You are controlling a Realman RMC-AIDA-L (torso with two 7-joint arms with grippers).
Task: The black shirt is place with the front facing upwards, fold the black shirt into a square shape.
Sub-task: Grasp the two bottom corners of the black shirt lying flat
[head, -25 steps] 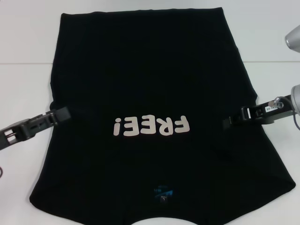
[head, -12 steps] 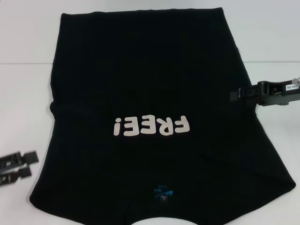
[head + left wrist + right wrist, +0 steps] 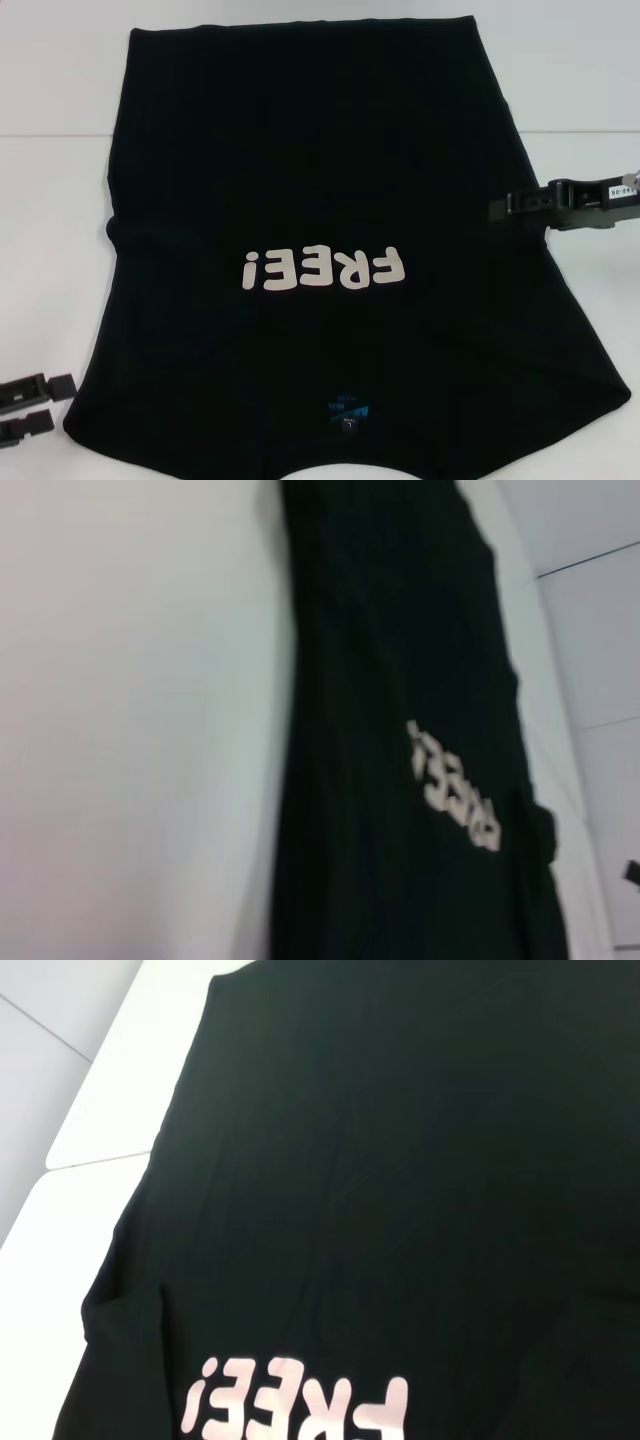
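The black shirt (image 3: 320, 150) lies flat on the white table, with its collar and small blue neck label (image 3: 347, 412) at the near edge. Its white "FREE!" print (image 3: 322, 268) faces up and reads upside down from the head. No sleeve sticks out at either side. My left gripper (image 3: 45, 403) is off the shirt near its near-left corner, open and empty, with two parallel fingers (image 3: 38, 386) over bare table. My right gripper (image 3: 497, 207) hovers at the shirt's right edge, level with a spot just beyond the print. The wrist views show the shirt (image 3: 400, 630) (image 3: 400, 1160) and its print (image 3: 452, 785) (image 3: 295, 1410).
White table (image 3: 60, 180) shows to the left and right of the shirt, with a seam line (image 3: 50, 135) running across it. The shirt's far hem reaches the top of the head view.
My left gripper has drawn back from the shirt's left edge toward the near-left corner of the view. My right gripper has moved away from me along the right edge. The shirt lies unchanged.
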